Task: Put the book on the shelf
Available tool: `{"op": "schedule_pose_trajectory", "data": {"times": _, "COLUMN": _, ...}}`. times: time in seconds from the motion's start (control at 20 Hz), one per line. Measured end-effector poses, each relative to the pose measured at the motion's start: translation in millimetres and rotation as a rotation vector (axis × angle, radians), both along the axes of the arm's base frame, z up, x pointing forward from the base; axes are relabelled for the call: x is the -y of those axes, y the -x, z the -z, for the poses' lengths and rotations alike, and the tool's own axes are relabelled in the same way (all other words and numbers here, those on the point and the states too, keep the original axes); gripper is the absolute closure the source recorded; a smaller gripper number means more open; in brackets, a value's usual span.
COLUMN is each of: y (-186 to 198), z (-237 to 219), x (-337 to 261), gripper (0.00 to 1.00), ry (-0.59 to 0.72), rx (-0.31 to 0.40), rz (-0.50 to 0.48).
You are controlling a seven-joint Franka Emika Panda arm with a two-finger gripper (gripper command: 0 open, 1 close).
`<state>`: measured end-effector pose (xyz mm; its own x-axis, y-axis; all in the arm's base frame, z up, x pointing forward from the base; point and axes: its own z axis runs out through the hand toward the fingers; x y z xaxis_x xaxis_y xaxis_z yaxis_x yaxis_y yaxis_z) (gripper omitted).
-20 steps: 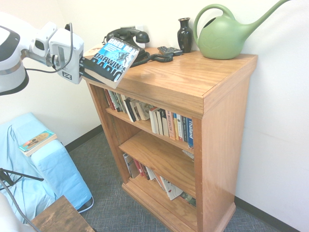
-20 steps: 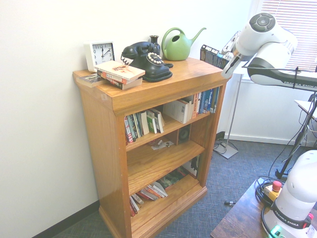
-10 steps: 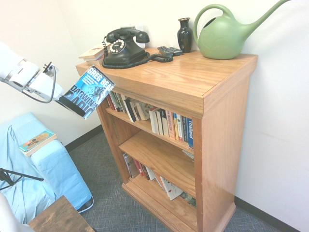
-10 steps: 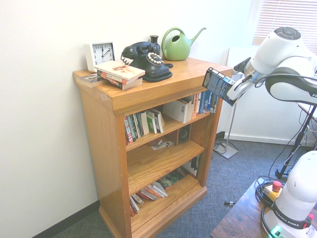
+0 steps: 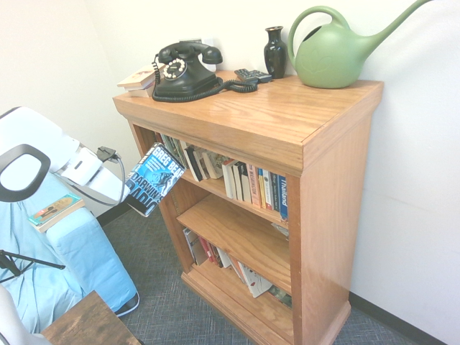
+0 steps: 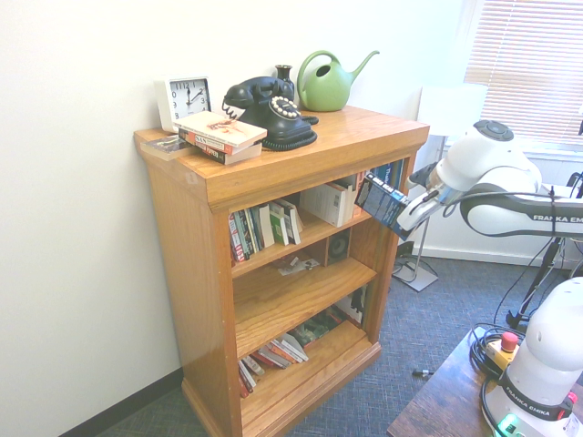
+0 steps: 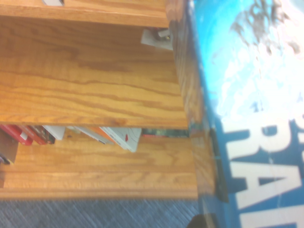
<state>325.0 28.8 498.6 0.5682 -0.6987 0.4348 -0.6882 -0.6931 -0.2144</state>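
The book (image 5: 154, 178) has a dark blue and teal cover with big white lettering. It hangs tilted in the air just in front of the shelf (image 5: 273, 122), level with its upper compartment, at the end away from the wall. My gripper (image 5: 126, 194) is shut on the book's lower edge. In the second exterior view the book (image 6: 383, 200) sits at the gripper (image 6: 407, 215), close to the shelf's (image 6: 301, 150) front corner post. The wrist view shows the cover (image 7: 256, 118) close up beside the bare middle plank (image 7: 90, 85).
On the top board stand a black dial phone (image 5: 180, 68), a dark vase (image 5: 274, 50), a green watering can (image 5: 330, 54), stacked books (image 6: 221, 135) and a clock (image 6: 184, 98). Rows of books (image 5: 248, 183) fill the upper compartment. A blue-draped seat (image 5: 79, 251) stands beside the arm.
The arm has swung the book down from the level of the top board to in front of the upper compartment. The grip has stayed shut on it.
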Motion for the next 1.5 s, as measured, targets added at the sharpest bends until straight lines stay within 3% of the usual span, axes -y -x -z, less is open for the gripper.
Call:
{"op": "schedule_pose_trajectory", "data": {"times": 0.35, "y": -57.4, "z": 65.6, "x": 13.4, "gripper": 1.0, "ry": -0.009, "rx": 0.001, "rz": -0.04}}
{"op": "schedule_pose_trajectory", "data": {"times": 0.75, "y": -82.8, "z": 109.2, "x": 6.4, "gripper": 1.0, "ry": 0.041, "rx": 0.024, "rz": -0.121}}
{"op": "schedule_pose_trajectory", "data": {"times": 1.2, "y": -102.3, "z": 99.2, "x": -13.3, "gripper": 1.0, "ry": 0.034, "rx": 0.098, "rz": -0.085}}
{"op": "schedule_pose_trajectory", "data": {"times": 1.5, "y": -121.5, "z": 81.4, "x": -37.6, "gripper": 1.0, "ry": -0.012, "rx": 0.108, "rz": -0.065}}
